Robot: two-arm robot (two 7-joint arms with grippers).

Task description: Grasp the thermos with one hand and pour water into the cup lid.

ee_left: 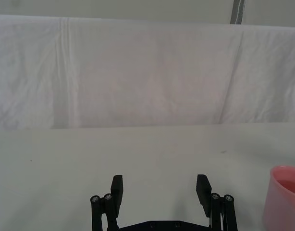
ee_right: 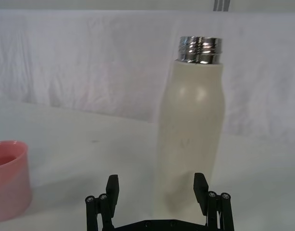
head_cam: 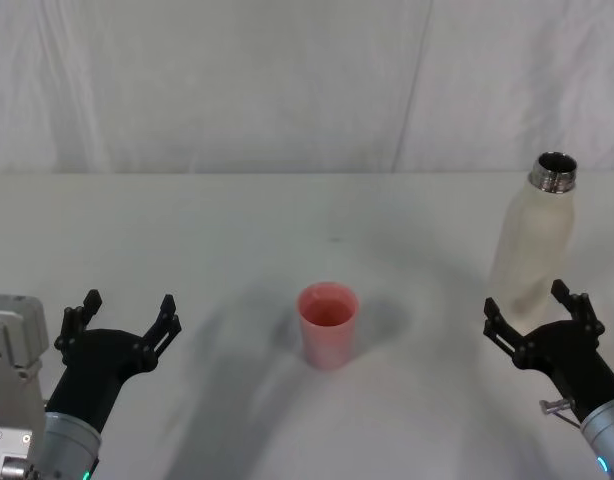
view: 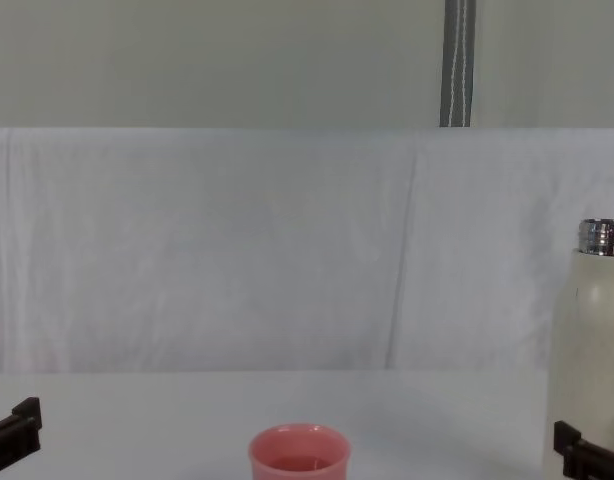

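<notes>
The cream-white thermos (head_cam: 532, 240) stands upright at the table's right, its silver threaded neck uncapped; it also rises in the right wrist view (ee_right: 190, 139) and at the chest view's right edge (view: 592, 350). My right gripper (head_cam: 537, 315) (ee_right: 157, 188) is open just in front of the thermos base, not touching it. The salmon-pink cup lid (head_cam: 328, 323) (view: 298, 458) stands upright at the table's middle, also at the edges of both wrist views (ee_right: 8, 178) (ee_left: 283, 199). My left gripper (head_cam: 127, 318) (ee_left: 160, 188) is open and empty at the left, well away from the cup lid. No water stream shows.
A white cloth covers the table (head_cam: 237, 230) and hangs as a backdrop behind it. Bare cloth lies between the cup lid and each gripper, and behind the cup lid toward the backdrop.
</notes>
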